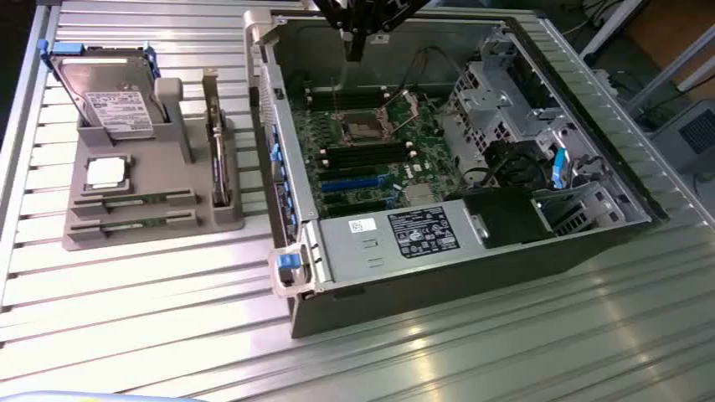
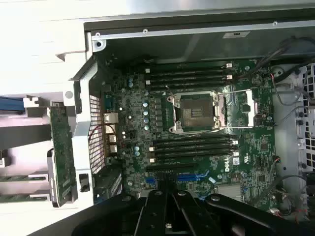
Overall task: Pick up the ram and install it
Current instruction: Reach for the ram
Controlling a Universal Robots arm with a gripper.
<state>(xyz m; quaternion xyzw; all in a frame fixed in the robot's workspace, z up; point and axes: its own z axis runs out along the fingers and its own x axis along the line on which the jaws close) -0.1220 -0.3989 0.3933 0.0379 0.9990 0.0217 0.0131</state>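
Lighting: bright, from overhead. Table (image 1: pixel 503 352): ribbed metal with pale glare streaks toward the exterior view's lower right. Case (image 1: pixel 470 280): outer side dark, interior shaded. Motherboard (image 1: pixel 408 172): evenly lit. Wrist view: table (image 2: pixel 34 44) washed out to white, case's inner wall in deep shadow.

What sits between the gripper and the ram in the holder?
Exterior view: the case's side wall and the upright expansion card, between gripper and ram.

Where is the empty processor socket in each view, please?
Exterior view: socket above the picture's middle, between two banks of black slots.
Wrist view: socket between the same banks.
Shared landmark: blue slots, just beyond one bank.
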